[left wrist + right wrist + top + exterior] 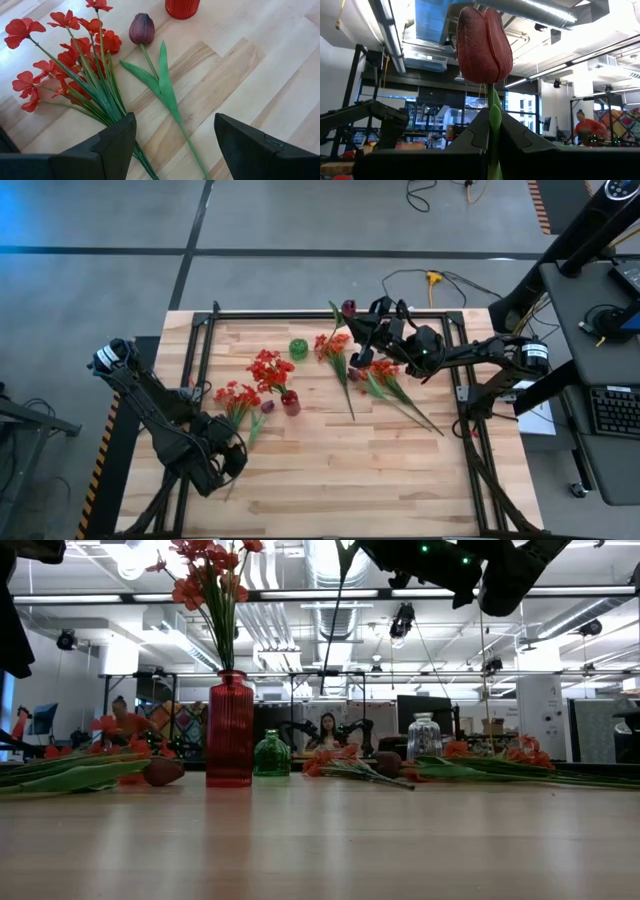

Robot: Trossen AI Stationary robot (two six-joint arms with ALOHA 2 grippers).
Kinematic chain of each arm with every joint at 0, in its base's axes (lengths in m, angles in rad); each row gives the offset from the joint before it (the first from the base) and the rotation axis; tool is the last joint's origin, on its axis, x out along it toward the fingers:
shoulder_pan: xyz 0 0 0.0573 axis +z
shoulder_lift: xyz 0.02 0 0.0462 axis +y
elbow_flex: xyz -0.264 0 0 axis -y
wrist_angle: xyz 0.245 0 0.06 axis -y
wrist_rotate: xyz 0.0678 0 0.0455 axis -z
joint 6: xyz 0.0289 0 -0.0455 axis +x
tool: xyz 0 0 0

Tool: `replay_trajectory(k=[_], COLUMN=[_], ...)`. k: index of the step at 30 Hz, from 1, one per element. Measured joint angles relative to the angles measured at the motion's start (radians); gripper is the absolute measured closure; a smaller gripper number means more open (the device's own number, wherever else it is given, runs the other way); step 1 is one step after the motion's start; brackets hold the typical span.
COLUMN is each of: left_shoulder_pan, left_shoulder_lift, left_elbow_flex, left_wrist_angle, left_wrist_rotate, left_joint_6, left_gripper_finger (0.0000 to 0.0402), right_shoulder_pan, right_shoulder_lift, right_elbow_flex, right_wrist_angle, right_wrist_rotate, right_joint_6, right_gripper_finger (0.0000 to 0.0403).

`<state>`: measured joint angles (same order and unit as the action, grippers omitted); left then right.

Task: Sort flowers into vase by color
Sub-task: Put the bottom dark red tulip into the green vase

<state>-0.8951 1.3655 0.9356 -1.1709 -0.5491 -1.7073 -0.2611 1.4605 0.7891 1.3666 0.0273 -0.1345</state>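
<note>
Clamped jaws are seen on the right gripper, closed on the green stem of a dark purple tulip-like bud that is held upright — in the high view this gripper is placed at the upper centre of the frame, above the far edge of the light wooden table. Widely parted jaws are shown on the left gripper, which holds nothing and is poised over the lower left of the table, above a second purple bud lying flat beside a bunch of red blooms with long green leaves. At mid-table a ribbed red glass vase already holds red flowers; a small green glass vase stands just beyond it. Two orange-red clusters are laid right of centre — a clear glass vase is visible in the low view.
</note>
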Motion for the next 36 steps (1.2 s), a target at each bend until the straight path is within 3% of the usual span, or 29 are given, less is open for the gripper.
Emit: replay_trajectory(k=[9, 16, 25, 36], left_shoulder_pan=[0.000, 0.000, 0.000, 0.000], left_shoulder_lift=[0.000, 0.000, 0.000, 0.000], left_elbow_flex=[0.000, 0.000, 0.000, 0.000], left_wrist_angle=[-0.012, -0.054, -0.059, -0.068], left_wrist_rotate=[0.000, 0.000, 0.011, -0.023], left_joint_6=[0.000, -0.003, -0.011, -0.012], left_gripper_finger=[0.0151, 0.0151, 0.0151, 0.0151], right_shoulder_pan=[-0.022, -0.056, -0.087, -0.111], right_shoulder_lift=[0.016, 0.150, 0.286, 0.359], right_elbow_flex=[0.032, 0.181, 0.350, 0.384], right_wrist_angle=[0.007, -0.032, -0.034, -0.023], right_wrist_rotate=[0.008, 0.025, -0.028, -0.031], right_joint_6=[0.041, 0.095, 0.114, 0.116], right_gripper_finger=[0.0390, 0.0390, 0.0390, 0.0390])
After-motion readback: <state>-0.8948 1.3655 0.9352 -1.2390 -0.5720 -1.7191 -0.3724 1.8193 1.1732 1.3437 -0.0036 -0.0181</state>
